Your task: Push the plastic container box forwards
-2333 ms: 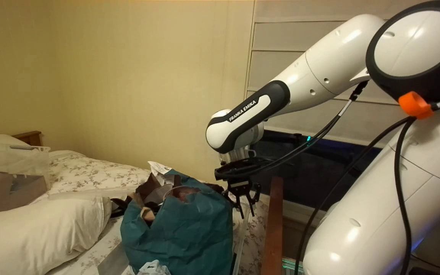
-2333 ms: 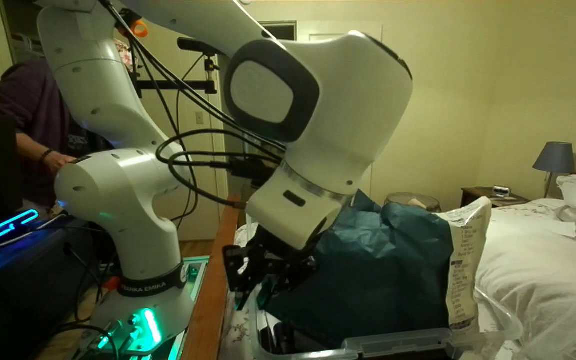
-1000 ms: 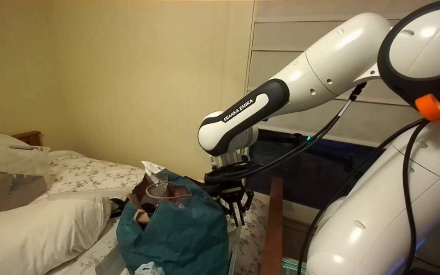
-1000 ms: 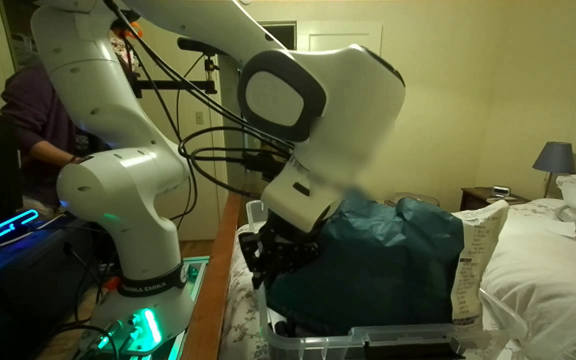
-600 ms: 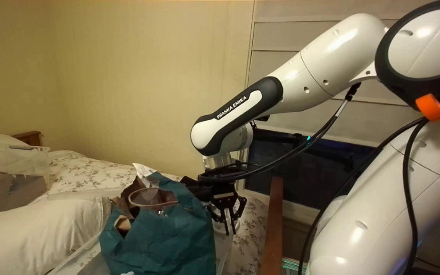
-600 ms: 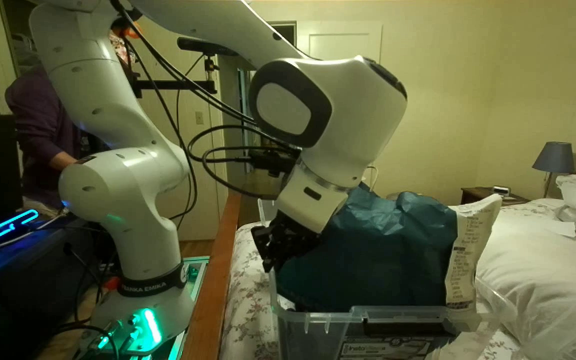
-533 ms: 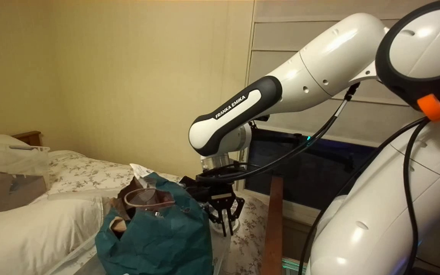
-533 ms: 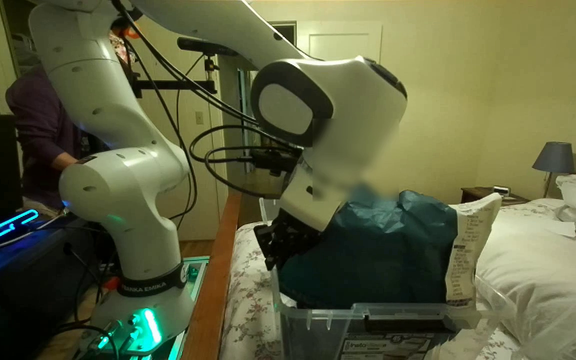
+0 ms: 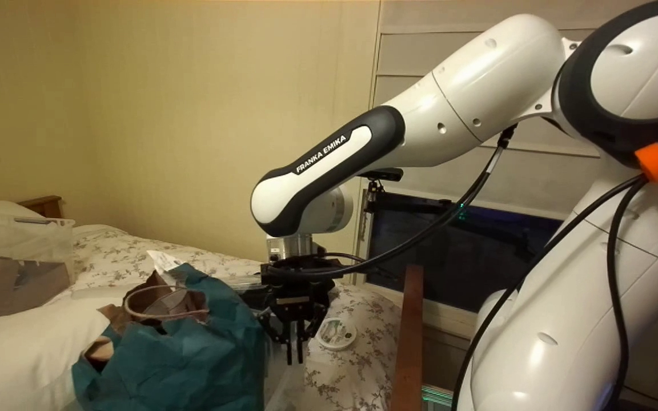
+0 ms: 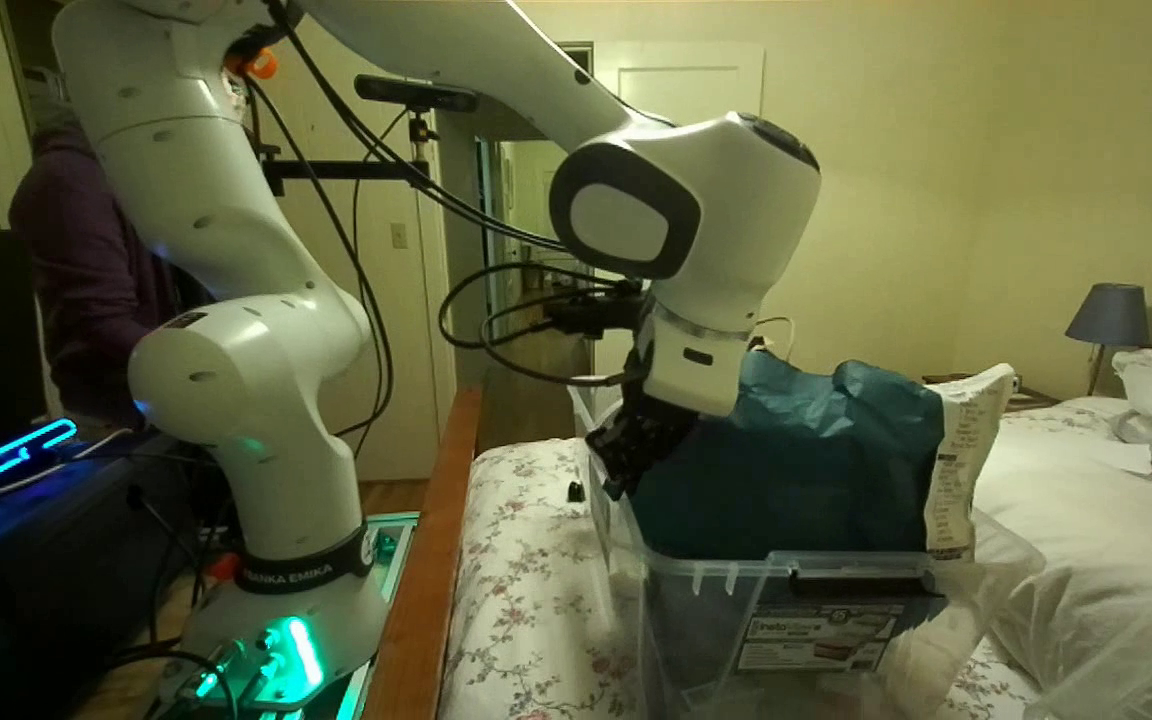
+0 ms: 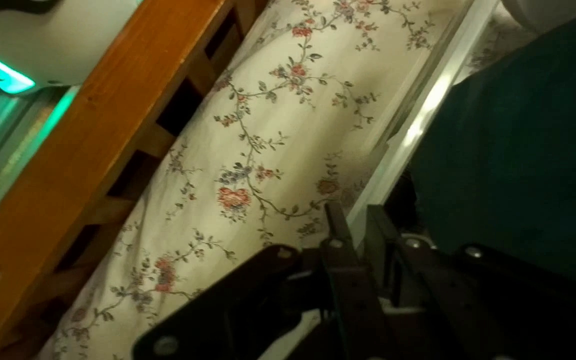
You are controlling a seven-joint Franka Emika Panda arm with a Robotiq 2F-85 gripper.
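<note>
We have the gripper [image 11: 355, 212] pinching the near rim of the plastic container box [image 10: 706, 620], which sits on the floral bedspread [image 11: 268, 135], teal bag [image 10: 796, 480] inside. We should push slow and level, away from the wooden rail [image 11: 110, 140], easing off if the pillow [image 10: 1086, 530] ahead bunches or the bag tips.

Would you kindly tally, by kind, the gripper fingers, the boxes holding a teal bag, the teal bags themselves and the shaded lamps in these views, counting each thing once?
Fingers: 2
Plastic container box: 1
Teal bag: 1
Shaded lamp: 1
Total: 5
</note>
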